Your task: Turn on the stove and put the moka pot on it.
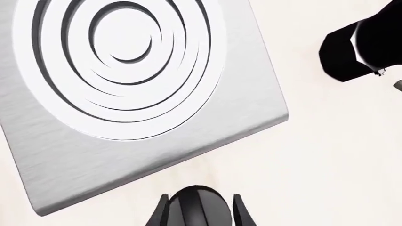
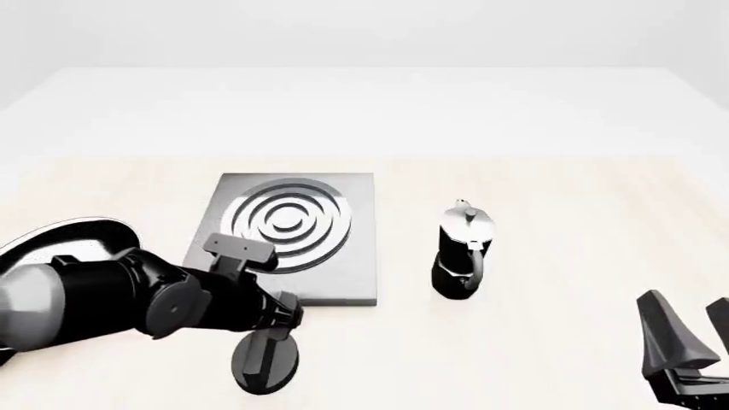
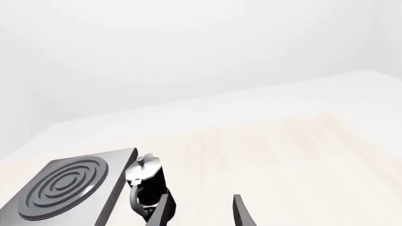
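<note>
The stove plate (image 2: 294, 231), grey with raised silver rings, lies flat left of the table's middle. Its black round knob (image 2: 248, 369) stands apart, just in front of the plate's near edge. My left gripper (image 2: 269, 354) reaches down onto the knob. In the left wrist view the knob (image 1: 198, 207) fills the gap between both fingers, next to the plate (image 1: 135, 94). The moka pot (image 2: 462, 253) stands upright right of the plate, with its handle towards me. My right gripper (image 2: 687, 337) is open and empty near the front right, well apart from the pot (image 3: 146, 182).
A round shiny pan (image 2: 68, 232) lies at the far left, partly hidden behind my left arm. The right wrist view shows the stove plate (image 3: 66, 187) beside the pot. The pot's dark base (image 1: 355, 47) shows in the left wrist view.
</note>
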{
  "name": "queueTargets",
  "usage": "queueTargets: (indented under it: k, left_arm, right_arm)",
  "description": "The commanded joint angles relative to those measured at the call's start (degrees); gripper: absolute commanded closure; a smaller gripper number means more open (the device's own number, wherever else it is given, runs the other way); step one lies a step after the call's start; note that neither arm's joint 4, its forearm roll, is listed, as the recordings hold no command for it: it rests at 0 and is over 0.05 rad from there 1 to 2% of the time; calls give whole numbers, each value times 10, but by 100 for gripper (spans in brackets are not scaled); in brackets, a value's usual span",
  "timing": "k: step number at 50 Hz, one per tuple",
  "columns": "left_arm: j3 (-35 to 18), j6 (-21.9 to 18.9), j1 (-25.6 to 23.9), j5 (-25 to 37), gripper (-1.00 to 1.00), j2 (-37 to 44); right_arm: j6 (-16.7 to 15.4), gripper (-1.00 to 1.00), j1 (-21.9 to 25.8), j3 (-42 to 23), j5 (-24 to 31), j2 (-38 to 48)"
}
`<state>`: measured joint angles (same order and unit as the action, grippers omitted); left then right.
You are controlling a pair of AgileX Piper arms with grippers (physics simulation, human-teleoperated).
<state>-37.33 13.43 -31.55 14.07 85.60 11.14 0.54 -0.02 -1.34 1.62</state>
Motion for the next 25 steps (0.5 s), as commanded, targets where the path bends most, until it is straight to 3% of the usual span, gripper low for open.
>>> queueTargets:
  k: [1,14,25]
  left_arm:
    - [5,5,-4,-11,-100,15]
    - [11,19,-14,-7,-100,9]
    - [21,10,12,-25,-100,22]
  right_arm:
    - [4,-100,1,0,-4,4]
    - [5,-100,1,0,-1,0]
    - [6,-100,3,0,0,-2]
